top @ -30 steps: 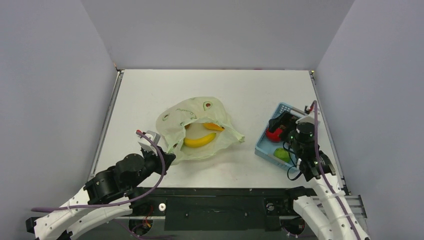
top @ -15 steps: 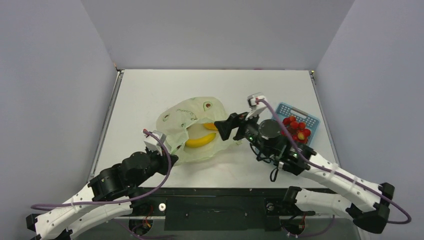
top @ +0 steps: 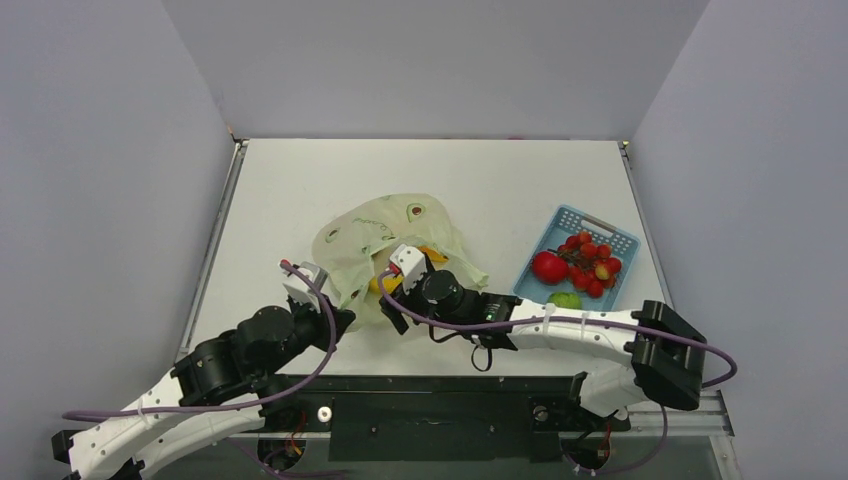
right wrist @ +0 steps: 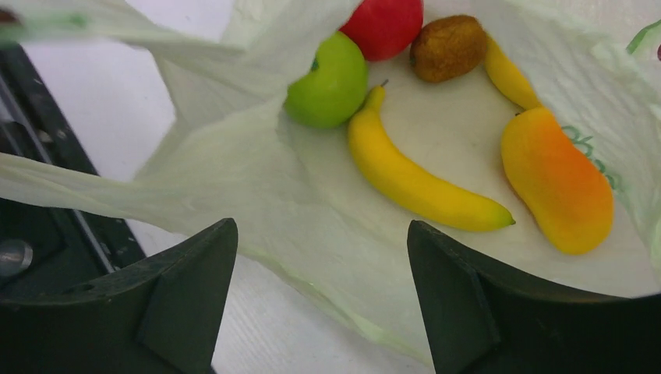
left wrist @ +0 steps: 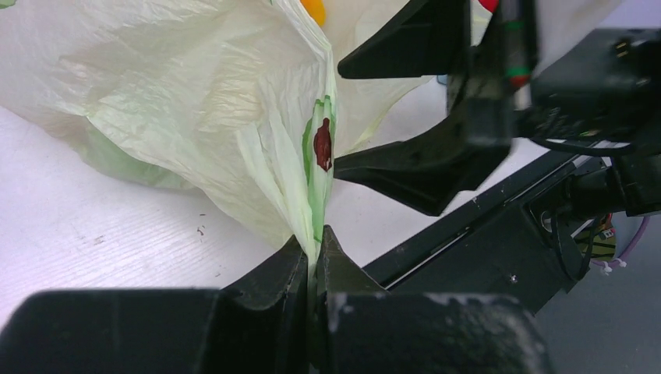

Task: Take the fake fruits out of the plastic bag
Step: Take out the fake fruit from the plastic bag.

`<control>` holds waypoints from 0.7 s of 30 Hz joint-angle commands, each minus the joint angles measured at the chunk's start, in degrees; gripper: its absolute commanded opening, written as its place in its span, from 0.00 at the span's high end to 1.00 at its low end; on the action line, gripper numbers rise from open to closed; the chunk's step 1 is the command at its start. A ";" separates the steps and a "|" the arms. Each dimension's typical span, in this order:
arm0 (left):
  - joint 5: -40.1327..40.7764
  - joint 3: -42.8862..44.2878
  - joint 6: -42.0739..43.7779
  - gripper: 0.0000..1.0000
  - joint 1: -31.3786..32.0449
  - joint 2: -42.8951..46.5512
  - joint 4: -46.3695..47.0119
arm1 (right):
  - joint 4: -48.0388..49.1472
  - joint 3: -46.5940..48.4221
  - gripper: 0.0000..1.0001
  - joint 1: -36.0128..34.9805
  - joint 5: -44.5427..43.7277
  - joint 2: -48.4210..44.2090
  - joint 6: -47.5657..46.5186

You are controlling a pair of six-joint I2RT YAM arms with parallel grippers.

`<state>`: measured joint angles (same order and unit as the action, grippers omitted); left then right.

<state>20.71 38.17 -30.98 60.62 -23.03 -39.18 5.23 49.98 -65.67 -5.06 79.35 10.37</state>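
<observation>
The pale yellow-green plastic bag [top: 380, 232] lies mid-table with its mouth facing the arms. My left gripper [top: 343, 318] is shut on a fold of the bag's edge [left wrist: 316, 195], with the jaws pinched together on the film. My right gripper [top: 389, 302] is open and empty, hovering over the near lip of the bag [right wrist: 296, 210]. In the right wrist view the bag holds a green apple [right wrist: 330, 86], a red apple [right wrist: 382, 23], a brown kiwi [right wrist: 448, 47], a banana [right wrist: 413, 181] and an orange mango [right wrist: 555, 183]. The fruits lie beyond my right fingertips.
A blue lattice basket [top: 580, 216] stands at the right. It holds a red apple [top: 548, 266], a bunch of small red fruits [top: 592, 262] and a green fruit [top: 566, 299]. My right arm stretches across the table's front edge. Its black fingers [left wrist: 421, 164] show close in the left wrist view.
My right arm has swung left from the basket to the bag's mouth, empty, leaving fruits in the basket. My left gripper keeps its hold on the bag's edge.
</observation>
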 commanded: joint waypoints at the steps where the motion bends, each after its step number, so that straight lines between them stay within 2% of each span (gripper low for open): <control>1: -0.32 0.38 0.37 1.00 0.33 0.91 3.14 | 10.13 -1.85 0.24 0.68 -3.44 4.79 -9.71; 5: -0.47 0.28 0.47 1.00 0.37 1.53 3.40 | 13.38 -1.32 0.28 4.29 -0.55 10.09 -9.93; 9: -0.63 0.19 0.48 1.00 0.38 1.75 3.56 | 17.71 -1.38 0.31 4.89 1.09 14.62 -14.89; 13: -0.88 0.22 0.52 1.00 0.38 1.65 3.50 | 21.66 -0.56 0.30 6.07 0.01 18.69 -16.74; 17: -0.94 0.20 0.63 1.00 0.38 1.68 3.61 | 25.95 -0.60 0.28 8.66 6.03 22.16 -16.18; 21: -1.34 0.21 0.64 1.00 0.44 2.03 3.68 | 23.96 1.91 0.26 9.36 9.70 25.52 -18.26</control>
<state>20.27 38.02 -30.94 60.69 -21.63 -39.09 24.86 48.34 -57.25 -0.69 102.63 -5.56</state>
